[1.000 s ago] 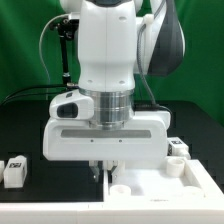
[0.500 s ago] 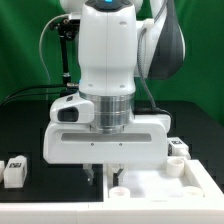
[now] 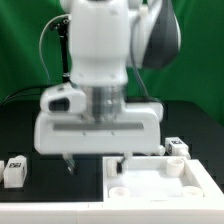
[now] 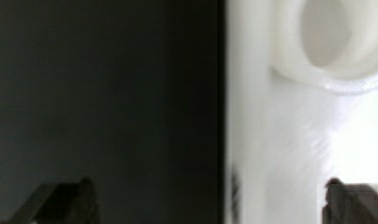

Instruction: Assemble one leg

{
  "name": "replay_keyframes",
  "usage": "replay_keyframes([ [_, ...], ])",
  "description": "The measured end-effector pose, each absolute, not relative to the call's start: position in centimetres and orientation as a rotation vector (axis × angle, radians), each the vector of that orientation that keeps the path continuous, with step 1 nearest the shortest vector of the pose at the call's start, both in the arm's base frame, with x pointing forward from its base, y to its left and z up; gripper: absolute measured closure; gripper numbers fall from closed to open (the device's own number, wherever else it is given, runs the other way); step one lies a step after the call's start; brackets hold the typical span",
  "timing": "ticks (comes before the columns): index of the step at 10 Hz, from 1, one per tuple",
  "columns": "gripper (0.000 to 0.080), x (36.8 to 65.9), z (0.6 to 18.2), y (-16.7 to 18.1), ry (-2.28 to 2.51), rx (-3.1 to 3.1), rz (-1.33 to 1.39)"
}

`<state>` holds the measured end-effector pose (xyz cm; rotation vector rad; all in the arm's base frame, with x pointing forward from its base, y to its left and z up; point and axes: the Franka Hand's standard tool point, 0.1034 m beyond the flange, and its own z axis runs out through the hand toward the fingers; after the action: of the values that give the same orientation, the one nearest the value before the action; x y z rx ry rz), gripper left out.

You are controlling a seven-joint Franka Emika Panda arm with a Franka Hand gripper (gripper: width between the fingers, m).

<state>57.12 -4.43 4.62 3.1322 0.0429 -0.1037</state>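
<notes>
My gripper [image 3: 95, 162] is open and empty, with its fingers [image 3: 68, 160] spread wide just above the table. It hangs over the left edge of the large white panel [image 3: 160, 180], as the exterior view shows it. One finger is over the black table and the other is over the panel. In the wrist view the gripper [image 4: 209, 205] straddles the panel's edge [image 4: 284, 140], near a round corner socket [image 4: 346, 40]. One leg [image 3: 15, 170] stands at the exterior view's far left. Another leg [image 3: 177, 148] stands at the right, behind the panel.
The black table [image 3: 40, 130] lies around the panel. A round socket [image 3: 118, 188] shows on the panel's near left corner. The arm's white body hides the middle of the scene.
The gripper has stayed almost in place and its fingers have spread from close together to wide apart. The legs and panel have not moved.
</notes>
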Motion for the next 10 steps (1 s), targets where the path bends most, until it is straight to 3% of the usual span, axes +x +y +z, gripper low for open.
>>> replay_keyframes([
  [2,0.0153,56.6,6.1,-7.2,0.105,3.135,-0.161],
  [7,0.0151,56.6,5.7,-7.8,0.125,3.130,-0.171],
  [8,0.0151,56.1,4.8,-8.9,0.162,3.122,-0.195],
  [10,0.0151,56.1,5.3,-11.6,0.199,3.105,-0.222],
])
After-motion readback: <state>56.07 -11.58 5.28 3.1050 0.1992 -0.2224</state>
